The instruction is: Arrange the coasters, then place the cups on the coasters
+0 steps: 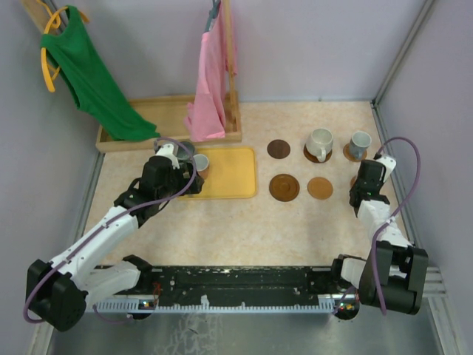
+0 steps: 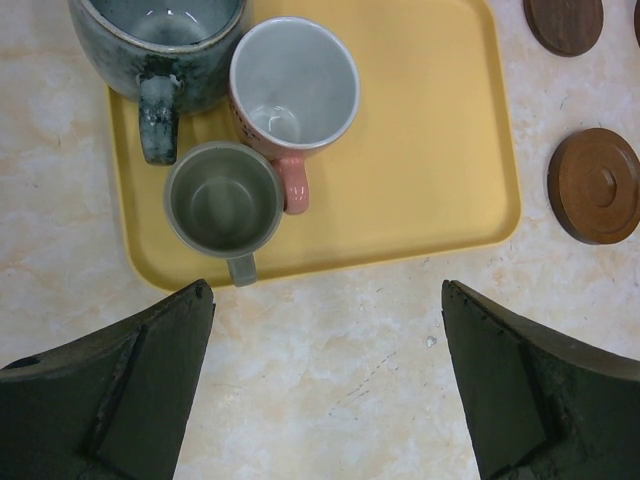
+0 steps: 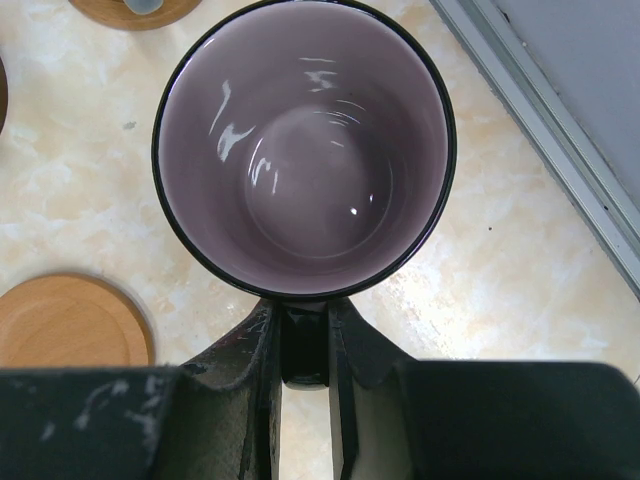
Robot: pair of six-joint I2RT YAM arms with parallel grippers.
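My right gripper (image 3: 305, 322) is shut on the handle of a mauve cup (image 3: 305, 150) with a dark rim, held upright near the table's right edge; this gripper (image 1: 364, 186) hides the cup in the top view. A tan coaster (image 3: 65, 322) lies to its left. The cream cup (image 1: 321, 142) and the blue-grey cup (image 1: 361, 142) each stand on a coaster. Two dark brown coasters (image 1: 278, 149) (image 1: 284, 187) and the tan coaster (image 1: 320, 188) lie bare. My left gripper (image 2: 327, 292) hangs open over bare table just short of the yellow tray (image 2: 420, 150), which holds a dark grey-green cup (image 2: 160, 40), a pink cup (image 2: 295, 85) and a small green cup (image 2: 222, 200).
A wooden rack (image 1: 174, 118) with a green garment (image 1: 92, 81) and a pink garment (image 1: 211, 81) stands at the back left. Grey walls close in both sides, and a metal rail (image 3: 560, 150) runs just right of the mauve cup.
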